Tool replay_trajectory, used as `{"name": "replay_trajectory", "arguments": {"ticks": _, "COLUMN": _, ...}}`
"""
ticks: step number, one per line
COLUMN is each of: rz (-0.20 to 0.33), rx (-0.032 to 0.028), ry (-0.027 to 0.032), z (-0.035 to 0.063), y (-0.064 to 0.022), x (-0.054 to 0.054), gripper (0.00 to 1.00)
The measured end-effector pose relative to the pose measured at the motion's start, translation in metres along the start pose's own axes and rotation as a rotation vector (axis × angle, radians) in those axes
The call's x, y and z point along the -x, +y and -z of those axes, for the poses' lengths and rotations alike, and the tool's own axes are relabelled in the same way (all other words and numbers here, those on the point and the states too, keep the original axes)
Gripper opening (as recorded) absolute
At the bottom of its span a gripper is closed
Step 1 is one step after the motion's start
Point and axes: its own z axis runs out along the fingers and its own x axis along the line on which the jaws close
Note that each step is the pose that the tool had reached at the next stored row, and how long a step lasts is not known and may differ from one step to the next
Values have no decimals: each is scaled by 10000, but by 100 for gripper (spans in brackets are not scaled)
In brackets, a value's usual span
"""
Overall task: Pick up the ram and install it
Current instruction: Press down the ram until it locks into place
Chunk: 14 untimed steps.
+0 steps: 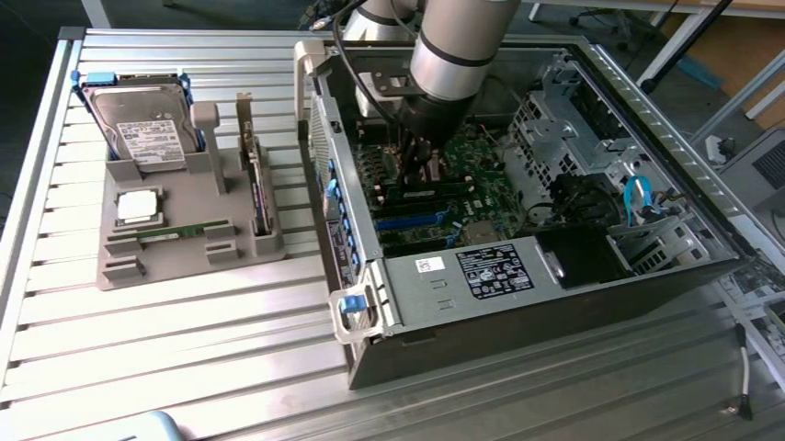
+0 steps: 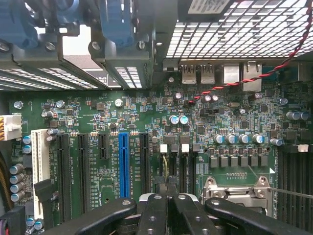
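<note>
Two fingers [image 2: 155, 208] of the robot arm [image 1: 460, 46] are clenched together with a thin ram stick between them, poised just above the green motherboard [image 2: 98, 117] inside an open computer case [image 1: 368, 322]. In the wrist view their tips sit over a pair of dark upright slots [image 2: 173, 159], with the metal-framed processor socket [image 2: 237, 193] just beside them and a blue slot [image 2: 123, 161] a little further off. A white slot [image 2: 39, 161] stands near the board's edge, and a twisted red-and-black wire [image 2: 254, 73] crosses the board toward the rear ports [image 2: 205, 73].

Another ram [image 1: 182, 231] stick is well apart from the fingers, outside the case. It lies flat in a grey tray [image 1: 184, 271] on the exterior view's left, in a groove near the tray's front edge. The silver processor chip [image 1: 138, 207] sits just behind it, a hard drive [image 1: 145, 129] leans at the tray's far end, and a dark expansion card [image 1: 257, 188] stands on edge along the side nearest the case.

Tray and case both rest on a ribbed metal table [image 1: 184, 358]. Inside the case, a grey power supply [image 1: 491, 271] carries a white-printed black label, and a blue cable [image 1: 635, 197] curls by the drive bays.
</note>
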Motion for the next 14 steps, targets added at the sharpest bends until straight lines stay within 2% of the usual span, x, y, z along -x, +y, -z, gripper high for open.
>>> {"name": "replay_trajectory", "arguments": {"ticks": 14, "rz": 0, "rx": 0, "ry": 1, "z": -19, "y": -1, "x": -1, "gripper": 11}}
